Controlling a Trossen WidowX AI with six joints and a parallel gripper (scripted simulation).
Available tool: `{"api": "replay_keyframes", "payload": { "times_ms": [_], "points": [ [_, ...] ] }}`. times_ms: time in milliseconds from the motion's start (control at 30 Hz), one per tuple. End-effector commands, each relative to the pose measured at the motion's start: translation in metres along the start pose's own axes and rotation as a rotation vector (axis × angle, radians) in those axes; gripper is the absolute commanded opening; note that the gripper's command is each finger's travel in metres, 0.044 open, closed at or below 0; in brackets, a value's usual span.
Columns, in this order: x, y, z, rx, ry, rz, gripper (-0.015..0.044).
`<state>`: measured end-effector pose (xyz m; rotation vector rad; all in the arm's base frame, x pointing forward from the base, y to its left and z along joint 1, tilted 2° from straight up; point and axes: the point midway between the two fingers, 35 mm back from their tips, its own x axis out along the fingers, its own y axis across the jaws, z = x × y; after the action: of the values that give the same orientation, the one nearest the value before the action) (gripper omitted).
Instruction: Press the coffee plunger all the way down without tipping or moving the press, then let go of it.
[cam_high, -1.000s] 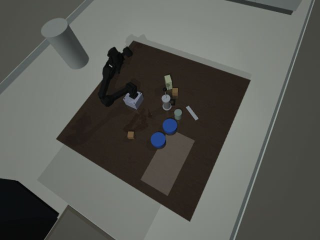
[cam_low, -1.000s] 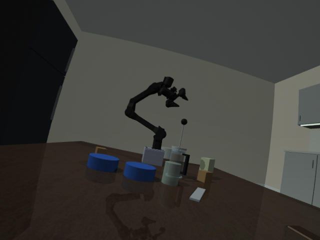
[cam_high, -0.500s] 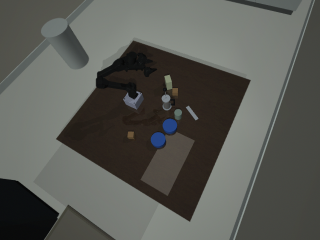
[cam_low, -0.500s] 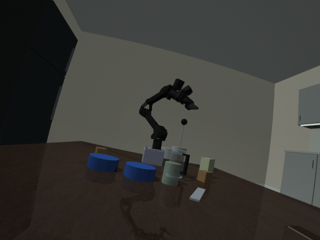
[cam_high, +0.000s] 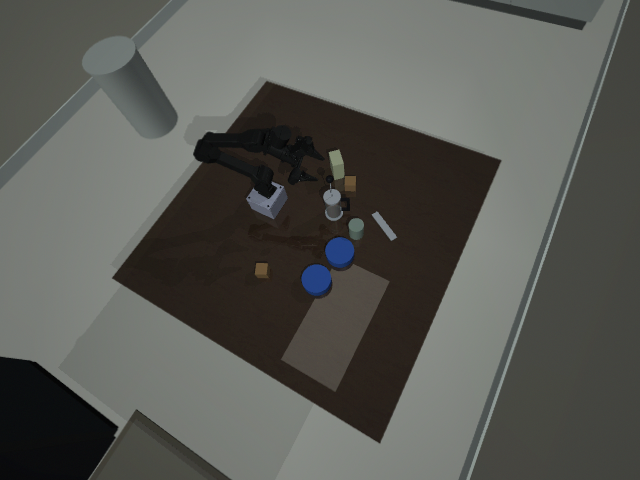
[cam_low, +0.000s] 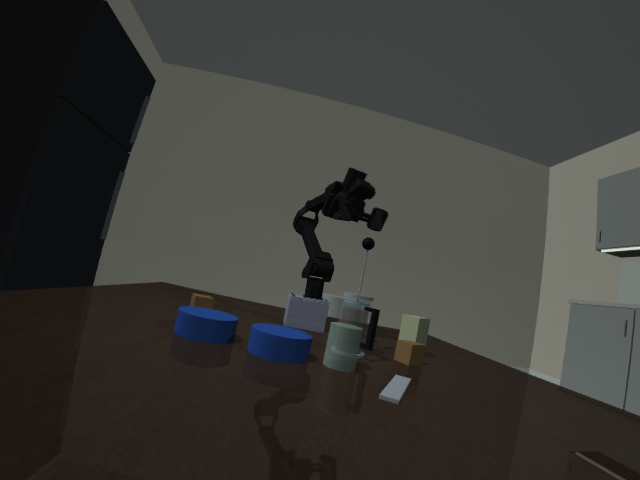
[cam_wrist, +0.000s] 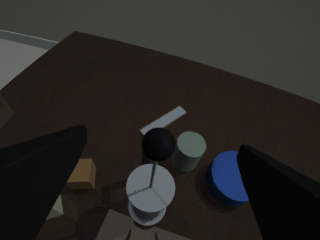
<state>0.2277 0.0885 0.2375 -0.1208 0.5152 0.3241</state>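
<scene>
The coffee press (cam_high: 333, 210) (cam_low: 353, 313) (cam_wrist: 150, 189) stands upright, its dark handle (cam_high: 345, 204) (cam_low: 372, 328) on one side. Its thin rod stands far out of the lid, with the black plunger knob (cam_high: 329, 178) (cam_low: 368, 243) (cam_wrist: 159, 144) on top, so the plunger is up. My gripper (cam_high: 319, 169) (cam_low: 372, 204) (cam_wrist: 164, 142) is open and empty. It hangs above the knob level in the exterior view, without touching the press. In the wrist view the knob appears between the two spread fingers, farther off than the tips.
A green cylinder (cam_high: 356, 229) (cam_low: 338, 356) (cam_wrist: 189, 152) stands close to the press. Two blue discs (cam_high: 339, 251) (cam_high: 316, 279), a white bar (cam_high: 384, 225), a pale yellow block (cam_high: 337, 165) and an orange block (cam_high: 350, 183) lie around it. Another orange block (cam_high: 262, 270) is farther off.
</scene>
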Motion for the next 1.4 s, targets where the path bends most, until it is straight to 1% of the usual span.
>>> {"api": "replay_keyframes", "payload": {
  "times_ms": [0,233,1100,1367],
  "points": [
    [0.014,0.000,-0.026,0.003,0.014,0.001,0.0440],
    [0.018,0.000,-0.025,0.002,0.014,0.003,0.0440],
    [0.056,0.001,-0.026,0.001,0.011,0.004,0.0440],
    [0.056,0.001,-0.026,0.001,0.011,0.004,0.0230]
  ]
}}
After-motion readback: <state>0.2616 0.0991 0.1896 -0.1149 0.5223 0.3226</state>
